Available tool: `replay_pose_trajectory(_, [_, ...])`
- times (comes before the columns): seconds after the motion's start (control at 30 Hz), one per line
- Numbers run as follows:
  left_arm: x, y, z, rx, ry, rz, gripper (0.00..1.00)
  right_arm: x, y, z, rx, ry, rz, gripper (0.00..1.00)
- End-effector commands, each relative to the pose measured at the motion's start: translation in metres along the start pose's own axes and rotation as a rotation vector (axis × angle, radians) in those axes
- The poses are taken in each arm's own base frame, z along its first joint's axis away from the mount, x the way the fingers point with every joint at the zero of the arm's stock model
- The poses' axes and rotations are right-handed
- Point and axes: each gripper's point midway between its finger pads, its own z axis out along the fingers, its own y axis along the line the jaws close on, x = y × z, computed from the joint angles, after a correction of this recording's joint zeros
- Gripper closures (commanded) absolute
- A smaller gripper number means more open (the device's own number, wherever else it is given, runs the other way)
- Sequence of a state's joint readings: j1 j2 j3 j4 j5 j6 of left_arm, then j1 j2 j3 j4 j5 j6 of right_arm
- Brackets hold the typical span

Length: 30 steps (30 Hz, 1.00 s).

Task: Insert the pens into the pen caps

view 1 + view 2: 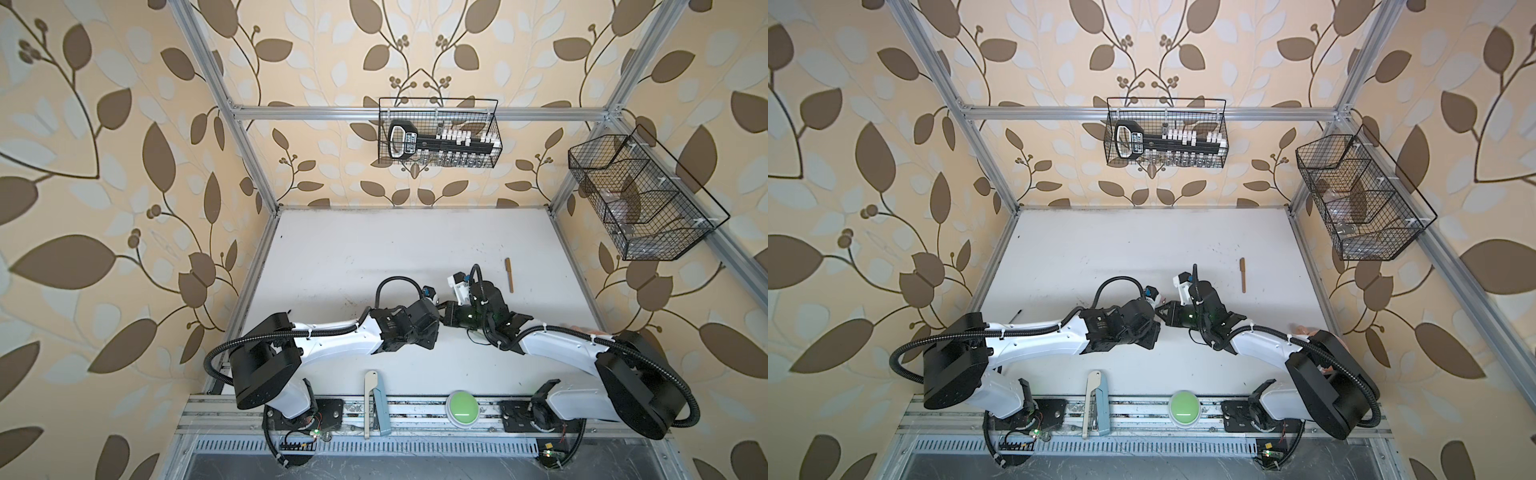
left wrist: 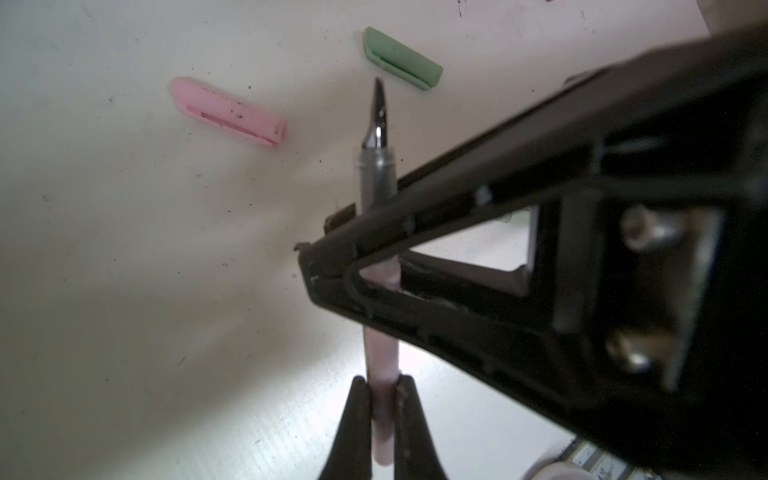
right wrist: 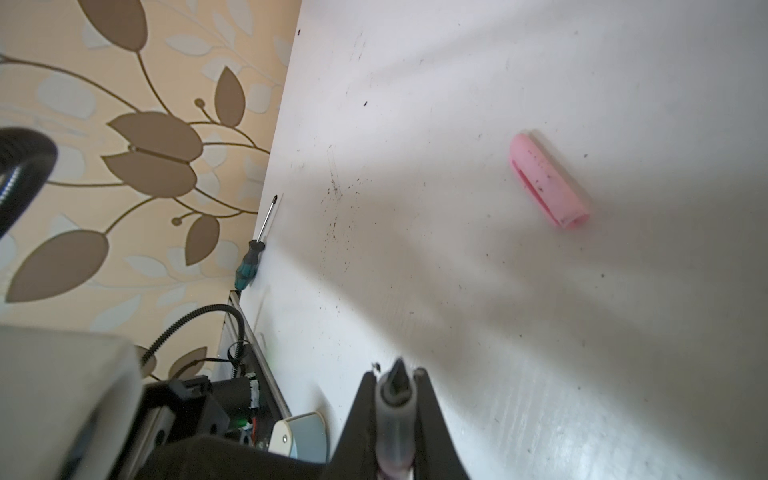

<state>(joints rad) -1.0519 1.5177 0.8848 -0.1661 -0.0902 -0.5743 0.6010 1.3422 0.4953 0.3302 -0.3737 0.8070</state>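
Observation:
A pink pen (image 2: 380, 361) hangs above the white table (image 2: 124, 291). My left gripper (image 2: 382, 399) is shut on its rear end. My right gripper (image 3: 395, 386) is shut on the same pen at its grey front section, and the dark tip (image 3: 397, 374) pokes out past the fingers. In the left wrist view the right gripper's black fingers (image 2: 457, 199) cross the pen. A pink cap (image 2: 228, 112) and a green cap (image 2: 402, 58) lie on the table beyond the pen's tip. In both top views the grippers meet mid-table, the right gripper (image 1: 1160, 311) reaching leftward. A brown pen (image 1: 508, 274) lies at the right.
A green-handled screwdriver (image 3: 253, 253) lies along the table's left edge. A beige and teal tool (image 1: 374, 403) and a green button (image 1: 461, 406) sit on the front rail. Wire baskets hang on the back wall (image 1: 440, 133) and the right frame (image 1: 640, 199).

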Motion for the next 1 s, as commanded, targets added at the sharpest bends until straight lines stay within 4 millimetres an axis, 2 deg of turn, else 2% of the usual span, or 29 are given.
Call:
replay_pose_trajectory(0.0, [-0.027, -0.015, -0.018, 0.055, -0.092, 0.009, 0.98, -0.002, 0.003, -0.001, -0.021, 0.000, -0.003, 0.98])
replay_pose_trajectory(0.03, [-0.027, -0.014, -0.020, 0.051, -0.098, 0.006, 0.92, -0.004, 0.004, -0.003, -0.026, -0.005, -0.002, 1.00])
replay_pose_trajectory(0.1, [-0.024, -0.011, -0.021, 0.051, -0.095, 0.000, 0.69, -0.009, 0.006, -0.007, -0.042, -0.012, 0.001, 1.00])
replay_pose_trajectory(0.13, [-0.028, -0.014, -0.029, 0.083, -0.115, -0.011, 0.55, -0.012, 0.006, -0.011, -0.051, -0.018, 0.009, 1.00])
replay_pose_trajectory(0.2, [-0.030, -0.017, -0.036, 0.148, -0.140, -0.039, 0.35, -0.021, 0.010, -0.018, -0.080, -0.043, 0.017, 1.00])
replay_pose_trajectory(0.27, [-0.034, -0.017, -0.044, 0.213, -0.182, -0.061, 0.29, -0.026, 0.019, -0.026, -0.127, -0.064, 0.023, 1.00])
replay_pose_trajectory(0.4, [-0.041, -0.026, -0.058, 0.334, -0.232, -0.068, 0.28, -0.031, 0.038, -0.041, -0.207, -0.083, 0.017, 1.00])
replay_pose_trajectory(0.53, [-0.040, -0.037, -0.058, 0.389, -0.215, -0.051, 0.29, -0.036, 0.050, -0.051, -0.254, -0.103, 0.024, 1.00])
replay_pose_trajectory(0.63, [-0.046, -0.045, -0.058, 0.441, -0.213, -0.066, 0.31, -0.035, 0.056, -0.051, -0.257, -0.111, 0.018, 1.00])
replay_pose_trajectory(0.83, [-0.048, -0.049, -0.059, 0.456, -0.197, -0.059, 0.47, -0.034, 0.059, -0.049, -0.259, -0.118, 0.014, 1.00])
replay_pose_trajectory(0.97, [-0.048, -0.048, -0.059, 0.450, -0.197, -0.058, 0.51, -0.037, 0.061, -0.052, -0.264, -0.132, 0.009, 1.00])
